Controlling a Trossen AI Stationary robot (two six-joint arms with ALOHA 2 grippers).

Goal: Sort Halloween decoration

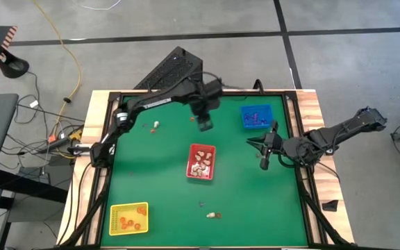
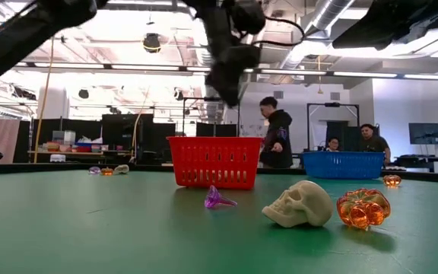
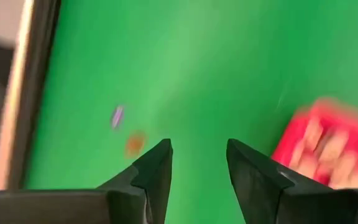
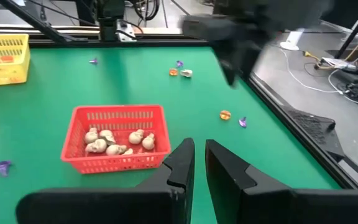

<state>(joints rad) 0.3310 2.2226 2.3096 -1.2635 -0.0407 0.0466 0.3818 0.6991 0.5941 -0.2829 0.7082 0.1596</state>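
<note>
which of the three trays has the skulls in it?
The red tray at the table's centre: cream skulls lie inside. The yellow tray at the near-left corner holds orange pieces; the blue tray by the right arm holds dark ones.

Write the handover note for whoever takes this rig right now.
Left gripper: open, empty, raised beyond the red tray.
Right gripper: nearly closed, empty, waiting near the blue tray.
Done: skulls in red tray, orange pieces in yellow tray, some pieces in blue.
Left: loose trinkets on the mat, including a skull, pumpkin and purple piece.
</note>
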